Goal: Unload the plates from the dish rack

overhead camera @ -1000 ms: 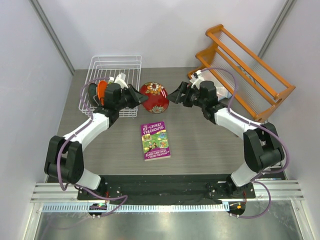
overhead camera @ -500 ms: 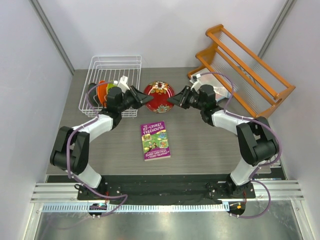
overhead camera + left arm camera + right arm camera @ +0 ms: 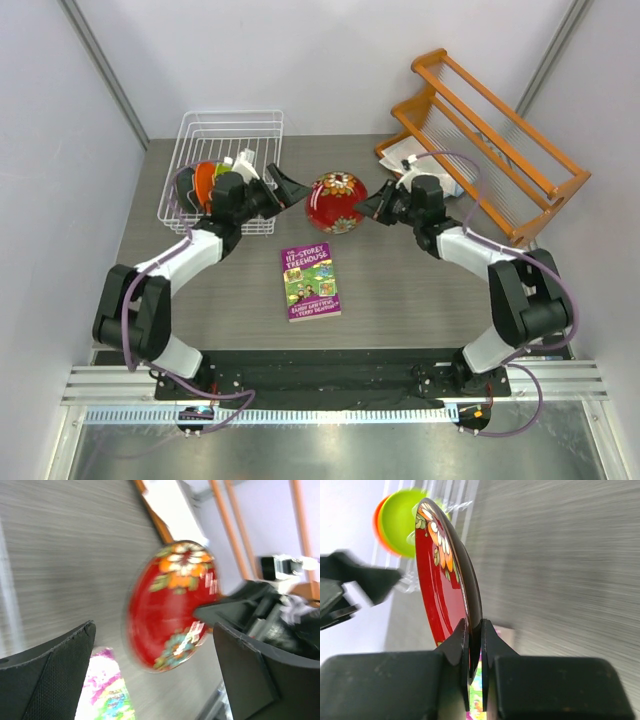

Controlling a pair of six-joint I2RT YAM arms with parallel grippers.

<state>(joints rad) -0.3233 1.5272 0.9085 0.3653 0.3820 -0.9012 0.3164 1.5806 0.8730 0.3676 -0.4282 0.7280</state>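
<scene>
Upright in rack [image 3: 232, 114]: dark grey plate, orange plate [image 3: 203, 183], lime plate [image 3: 220, 173].

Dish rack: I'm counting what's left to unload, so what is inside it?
A dark grey plate, an orange plate and a lime green plate stand inside the dish rack; the left arm hides its near part.

High rear overhead plus two close, opposed wrist views, red plate [image 3: 335, 201] in all.

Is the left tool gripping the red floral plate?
No, the left tool stands open, clear of the red floral plate; the right tool pinches its rim.
</scene>
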